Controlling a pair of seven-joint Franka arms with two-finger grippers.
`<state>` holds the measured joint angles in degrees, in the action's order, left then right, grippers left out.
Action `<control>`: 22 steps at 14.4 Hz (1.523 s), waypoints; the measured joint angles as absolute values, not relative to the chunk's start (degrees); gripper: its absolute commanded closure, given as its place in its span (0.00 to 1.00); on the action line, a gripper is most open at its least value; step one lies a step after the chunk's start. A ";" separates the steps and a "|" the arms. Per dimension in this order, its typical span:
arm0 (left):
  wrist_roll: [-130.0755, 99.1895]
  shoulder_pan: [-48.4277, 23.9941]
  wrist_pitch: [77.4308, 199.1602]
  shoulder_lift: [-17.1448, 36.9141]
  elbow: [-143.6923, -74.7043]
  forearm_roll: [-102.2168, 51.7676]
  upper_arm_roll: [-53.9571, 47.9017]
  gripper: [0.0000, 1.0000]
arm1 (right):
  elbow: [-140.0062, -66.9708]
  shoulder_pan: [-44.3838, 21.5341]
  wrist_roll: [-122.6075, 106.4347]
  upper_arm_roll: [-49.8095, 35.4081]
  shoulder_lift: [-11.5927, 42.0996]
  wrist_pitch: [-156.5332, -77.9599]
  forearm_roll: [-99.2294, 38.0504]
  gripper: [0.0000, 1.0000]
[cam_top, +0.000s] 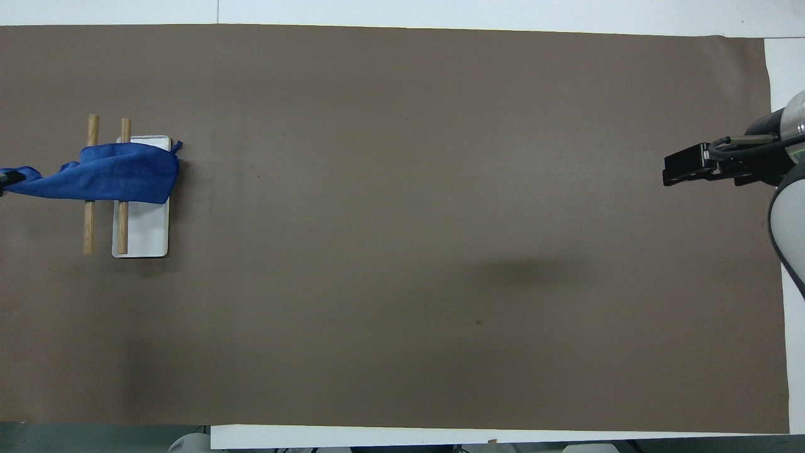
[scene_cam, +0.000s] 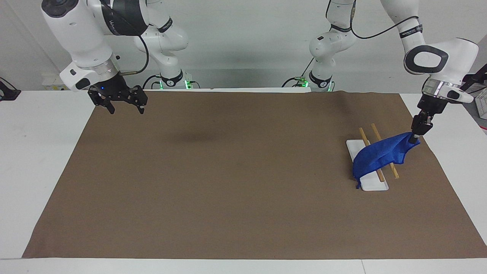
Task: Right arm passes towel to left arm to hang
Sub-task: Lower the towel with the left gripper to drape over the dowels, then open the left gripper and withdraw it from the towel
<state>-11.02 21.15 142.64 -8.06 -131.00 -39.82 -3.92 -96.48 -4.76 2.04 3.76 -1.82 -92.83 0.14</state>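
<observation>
The blue towel (scene_cam: 380, 155) (cam_top: 113, 180) lies draped over the two wooden bars of a small rack (scene_cam: 378, 173) (cam_top: 90, 226) on a white base (scene_cam: 374, 185) (cam_top: 148, 236) at the left arm's end of the table. My left gripper (scene_cam: 414, 137) is shut on the towel's upper corner, beside the rack, and holds that end stretched out. In the overhead view only its tip (cam_top: 5, 179) shows at the frame edge. My right gripper (scene_cam: 122, 105) (cam_top: 682, 168) hangs open and empty over the mat's corner at the right arm's end, waiting.
A brown mat (scene_cam: 236, 182) (cam_top: 402, 251) covers most of the white table (scene_cam: 38, 144). My two white arms with green-lit bases (scene_cam: 173, 82) stand at the robots' edge of the table.
</observation>
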 measured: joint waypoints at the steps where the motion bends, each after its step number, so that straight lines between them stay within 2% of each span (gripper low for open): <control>1: -11.46 21.31 144.47 -7.75 -131.00 -39.81 -3.92 1.00 | -96.48 -4.76 2.04 3.76 -1.82 -92.83 0.14 0.00; 6: -13.35 21.29 150.31 -5.31 -130.76 -39.81 -4.20 0.98 | -96.48 -4.76 2.04 3.76 -1.83 -92.55 0.14 0.00; 9: -13.63 20.80 150.70 -4.80 -130.76 -39.80 -4.59 0.92 | -96.48 -4.77 2.04 3.73 -1.84 -92.52 0.14 0.00; 10: -13.81 20.36 150.70 -4.76 -130.79 -39.78 -4.62 0.86 | -96.48 -4.77 2.04 3.73 -1.84 -92.51 0.14 0.00; 11: -14.00 19.68 150.70 -4.76 -130.90 -39.78 -4.64 0.73 | -96.48 -4.77 2.04 3.73 -1.85 -92.51 0.14 0.00; 13: -14.37 18.62 150.64 -4.73 -131.16 -39.78 -4.75 0.01 | -96.48 -4.77 2.04 3.73 -1.85 -92.49 0.14 0.00; 17: -14.54 18.42 150.27 -4.73 -130.61 -39.62 -4.60 0.00 | -96.48 -4.77 2.04 3.72 -1.85 -92.43 0.14 0.00; 22: -14.67 18.48 147.75 -4.31 -124.72 -39.35 -4.44 0.00 | -96.48 -4.77 2.04 3.72 -1.85 -92.11 0.14 0.00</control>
<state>-14.67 18.48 147.75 -4.31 -124.72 -39.35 -4.44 -96.48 -4.77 2.04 3.72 -1.85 -92.11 0.14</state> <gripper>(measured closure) 0.000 0.000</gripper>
